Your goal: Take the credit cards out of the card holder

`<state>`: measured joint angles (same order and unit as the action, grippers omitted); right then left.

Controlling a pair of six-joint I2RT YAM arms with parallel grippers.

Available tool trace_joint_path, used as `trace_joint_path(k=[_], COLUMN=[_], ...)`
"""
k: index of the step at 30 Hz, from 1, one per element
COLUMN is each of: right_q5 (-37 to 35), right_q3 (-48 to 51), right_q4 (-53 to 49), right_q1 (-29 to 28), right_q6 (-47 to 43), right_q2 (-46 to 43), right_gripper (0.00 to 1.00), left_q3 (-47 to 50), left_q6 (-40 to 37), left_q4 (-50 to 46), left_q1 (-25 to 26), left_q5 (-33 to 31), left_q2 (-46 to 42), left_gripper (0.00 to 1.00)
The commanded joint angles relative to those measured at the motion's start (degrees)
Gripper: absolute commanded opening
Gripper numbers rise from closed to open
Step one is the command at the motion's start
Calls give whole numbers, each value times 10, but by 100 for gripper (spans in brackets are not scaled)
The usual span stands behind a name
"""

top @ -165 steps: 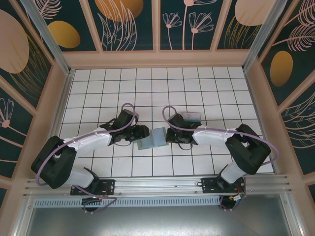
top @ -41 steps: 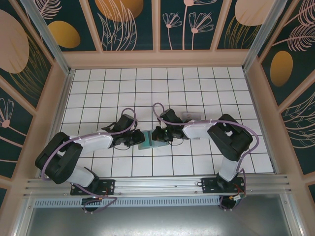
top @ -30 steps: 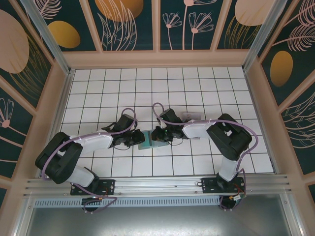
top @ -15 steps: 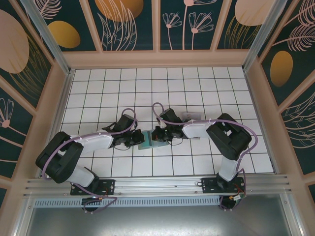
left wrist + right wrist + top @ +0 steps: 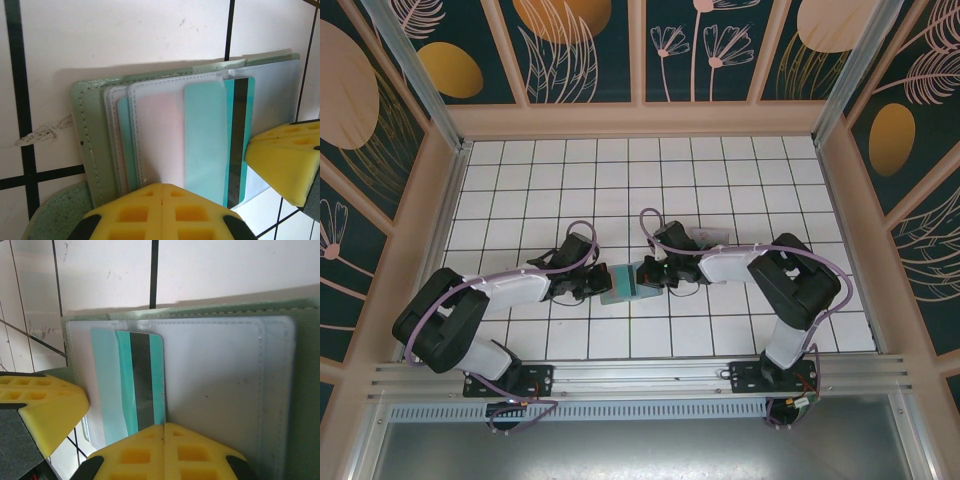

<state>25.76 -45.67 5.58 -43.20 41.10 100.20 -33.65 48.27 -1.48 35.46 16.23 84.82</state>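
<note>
The sage card holder (image 5: 618, 284) lies open on the tiled counter (image 5: 720, 190), with a teal striped credit card (image 5: 240, 140) partly showing from its clear sleeve. The left pincer (image 5: 162, 194) and the right pincer (image 5: 163, 434) each have their fingers pressed together, tips against the holder.

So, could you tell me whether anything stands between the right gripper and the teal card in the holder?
Nothing visible does: the right gripper is shut at the edge of the teal card. Whether the translucent sleeve of the card holder is pinched along with it, I cannot tell.
</note>
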Motion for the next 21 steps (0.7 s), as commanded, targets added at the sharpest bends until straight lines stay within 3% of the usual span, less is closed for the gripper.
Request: trace_joint_path(k=[1,4,8,11,15,21], right_q5=[-6,12,23,26,16,5], right_q3=[5,0,-5,-3,-1,19], right_q4=[-3,16,25,32,24,13], right_q1=[4,4,3,3,5,20], right_q6=[5,11,18,21,20,12], right_q2=[-10,0,21,26,22,-2], right_gripper=[9,17,18,15,1,0], left_q3=[3,3,3,3,3,4], left_q6=[-5,-6,-5,-5,-5,-11], left_q4=[-39,-36,-36,-34,-36,-41], left_q1=[-3,-2,-3,-2,-3,-3], left_q5=[-19,-14,-14,-13,-13,-17], left_q2=[11,11,11,10,9,7], left_gripper=[6,6,6,6,6,6])
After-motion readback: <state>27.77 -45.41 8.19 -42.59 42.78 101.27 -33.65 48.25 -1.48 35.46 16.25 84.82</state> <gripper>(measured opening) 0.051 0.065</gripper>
